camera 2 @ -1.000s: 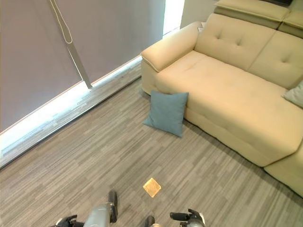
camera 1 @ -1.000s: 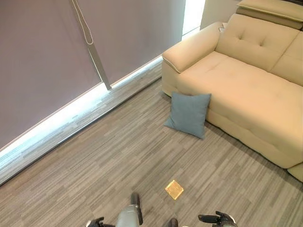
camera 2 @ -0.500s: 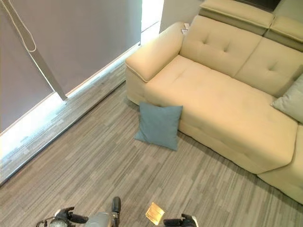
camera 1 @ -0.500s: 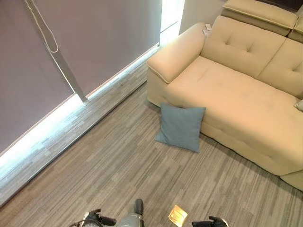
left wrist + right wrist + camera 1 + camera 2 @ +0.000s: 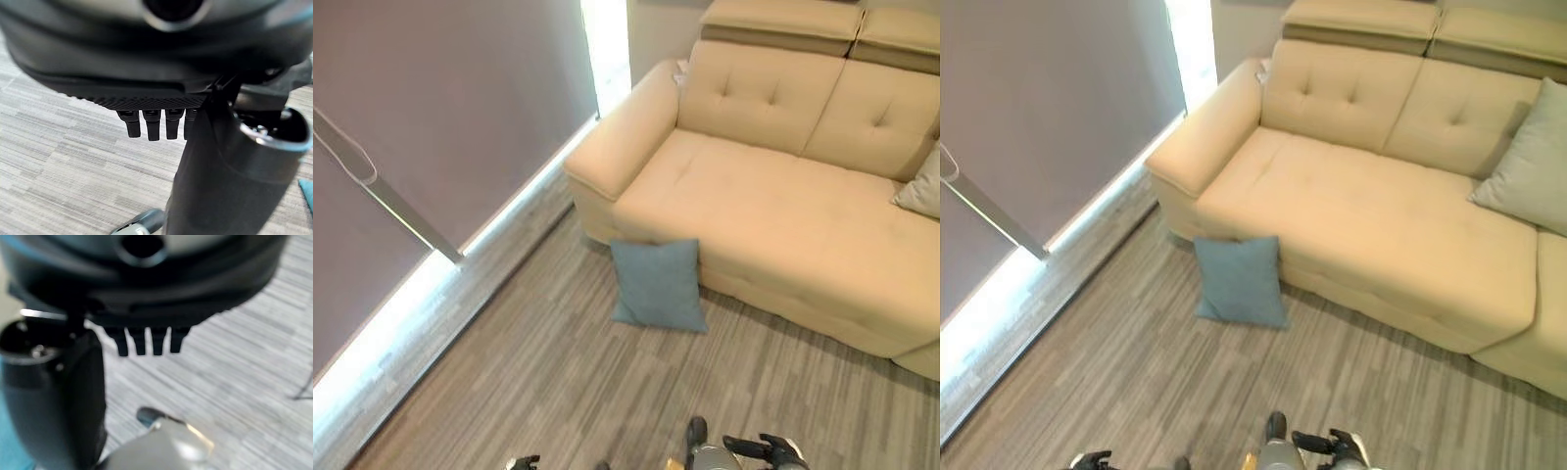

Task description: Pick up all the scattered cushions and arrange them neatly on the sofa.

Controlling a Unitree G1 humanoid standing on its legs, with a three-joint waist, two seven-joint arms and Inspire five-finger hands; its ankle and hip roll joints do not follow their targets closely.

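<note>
blue cushion [image 5: 656,285] stands on the grey floor [image 5: 538,382], leaning against the front of the beige sofa [image 5: 773,206]. a grey-green cushion [image 5: 1531,162] rests on the seat at the backrest. left hand [image 5: 151,122] and right hand [image 5: 146,343] hang empty over the floor, fingers straight and loosely side by side.

A blue cushion [image 5: 657,285] stands on the grey floor [image 5: 558,392], leaning against the front of the cream sofa [image 5: 773,196]. A pale grey cushion [image 5: 922,186] rests against the sofa's backrest at the far right.
</note>
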